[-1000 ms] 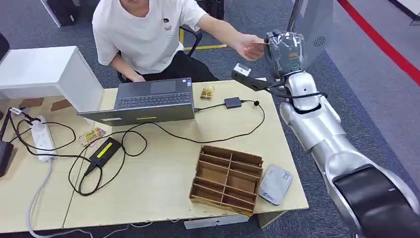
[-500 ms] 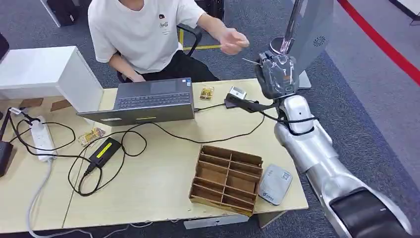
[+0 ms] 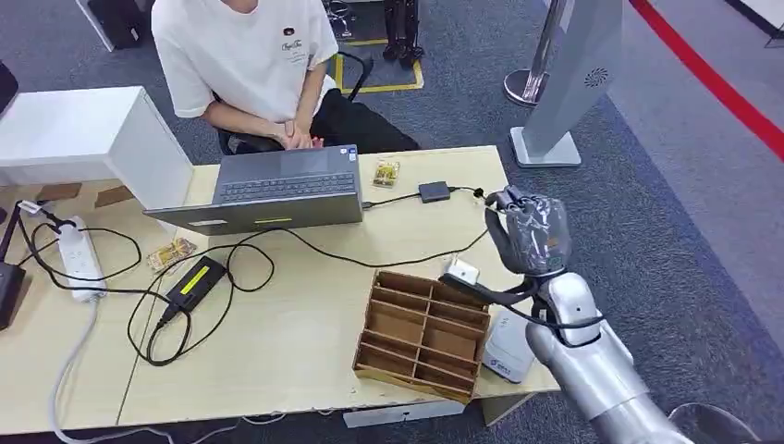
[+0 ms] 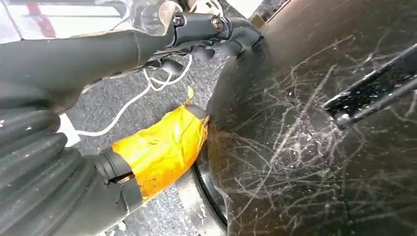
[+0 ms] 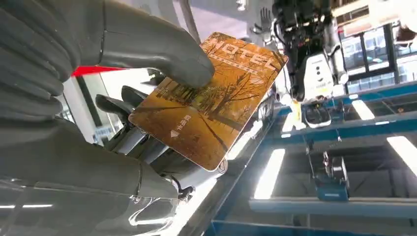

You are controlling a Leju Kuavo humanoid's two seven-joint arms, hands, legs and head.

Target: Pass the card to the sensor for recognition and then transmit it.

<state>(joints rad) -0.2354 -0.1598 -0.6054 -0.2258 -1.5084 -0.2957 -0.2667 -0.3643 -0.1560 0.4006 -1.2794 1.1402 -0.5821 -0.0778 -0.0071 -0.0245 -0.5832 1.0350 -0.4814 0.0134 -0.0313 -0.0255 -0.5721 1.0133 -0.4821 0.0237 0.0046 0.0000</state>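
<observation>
My right hand [image 3: 528,233] hovers over the table's right edge, just behind the wooden tray [image 3: 424,332]. It pinches an orange-brown hotel card [image 5: 209,113] between the thumb [image 5: 162,46] and the fingers under it. The card's printed face shows in the right wrist view. The sensor [image 3: 508,346], a flat white-grey box, lies on the table to the right of the tray, partly behind my forearm. My left hand [image 4: 162,147] hangs low beside my body, its fingers [image 4: 216,27] apart from the taped thumb and holding nothing.
A person [image 3: 250,65] sits behind the laptop [image 3: 277,190] with both hands together at its far edge. Black cables [image 3: 213,277], a power brick and a white power strip [image 3: 79,259] lie on the left half. A grey kiosk stand [image 3: 569,74] rises beyond the right corner.
The person let go of the card and drew the arm back to the laptop. My right hand, holding the card, came back from the person and down to the tray's far right corner.
</observation>
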